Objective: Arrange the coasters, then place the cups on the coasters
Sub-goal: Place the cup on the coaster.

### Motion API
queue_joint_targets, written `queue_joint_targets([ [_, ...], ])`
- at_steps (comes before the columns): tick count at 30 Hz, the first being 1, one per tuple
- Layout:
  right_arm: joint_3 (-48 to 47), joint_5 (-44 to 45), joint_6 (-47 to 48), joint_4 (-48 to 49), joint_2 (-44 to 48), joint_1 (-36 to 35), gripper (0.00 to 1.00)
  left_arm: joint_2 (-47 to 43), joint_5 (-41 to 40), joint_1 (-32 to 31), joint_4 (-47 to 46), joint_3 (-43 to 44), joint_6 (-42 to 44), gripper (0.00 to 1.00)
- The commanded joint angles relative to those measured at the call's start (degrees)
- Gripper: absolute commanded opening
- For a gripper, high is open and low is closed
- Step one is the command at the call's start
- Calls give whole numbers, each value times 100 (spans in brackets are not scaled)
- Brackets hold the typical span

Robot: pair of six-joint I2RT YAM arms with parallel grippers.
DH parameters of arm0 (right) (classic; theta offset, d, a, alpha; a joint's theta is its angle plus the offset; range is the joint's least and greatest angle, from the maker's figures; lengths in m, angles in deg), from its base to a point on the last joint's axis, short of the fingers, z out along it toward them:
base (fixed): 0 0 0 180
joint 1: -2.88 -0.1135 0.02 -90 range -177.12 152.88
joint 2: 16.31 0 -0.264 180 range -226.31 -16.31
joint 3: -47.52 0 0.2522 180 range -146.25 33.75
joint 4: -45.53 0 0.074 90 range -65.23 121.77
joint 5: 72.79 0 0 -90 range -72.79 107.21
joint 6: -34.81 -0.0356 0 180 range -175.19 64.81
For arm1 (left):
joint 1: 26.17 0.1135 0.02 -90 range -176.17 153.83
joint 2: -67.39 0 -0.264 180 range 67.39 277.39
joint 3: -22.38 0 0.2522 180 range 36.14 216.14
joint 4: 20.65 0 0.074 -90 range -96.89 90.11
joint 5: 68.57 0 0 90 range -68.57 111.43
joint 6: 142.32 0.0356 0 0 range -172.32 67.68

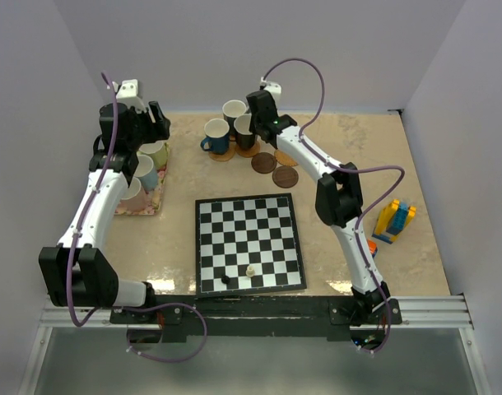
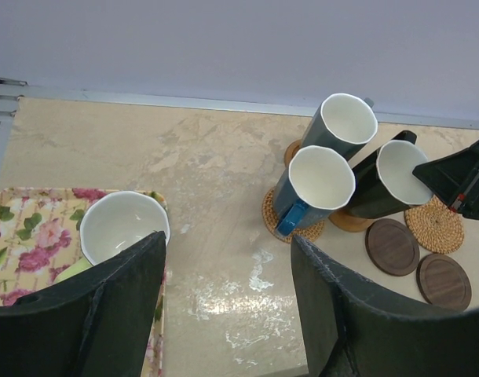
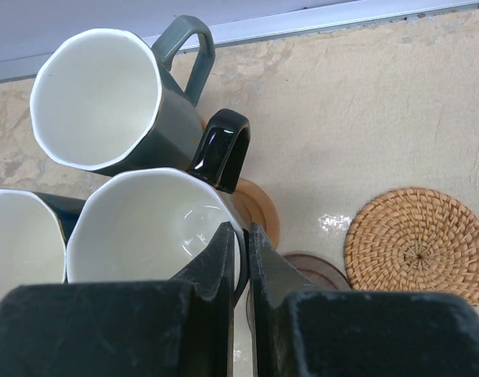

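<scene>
Fingers of our right gripper (image 3: 241, 232) fill the right wrist view's near edge, pinched on the rim of the black handled ceramic cup (image 3: 137, 228), which stands on a tan-orange round coaster (image 3: 261, 210), handle pointing far. In the left wrist view our left gripper (image 2: 228, 243) hangs fingers apart, the pale green cup (image 2: 123, 224) on the floral cloth mat (image 2: 27, 228) just left of them. From above, we judge the left arm nearer the cups (image 1: 146, 169) on that mat, the right nearer the spare woven rattan coaster (image 1: 285, 156).
</scene>
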Motion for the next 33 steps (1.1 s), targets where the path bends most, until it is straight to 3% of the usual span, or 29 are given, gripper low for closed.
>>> queue_joint_targets([
  [1, -461, -78, 1, 526, 27, 48, 0, -1, 77, 29, -292, 82, -127, 69],
  [33, -294, 106, 72, 456, 185, 48, 0, 8, 200, 29, -345, 30, -206, 70],
])
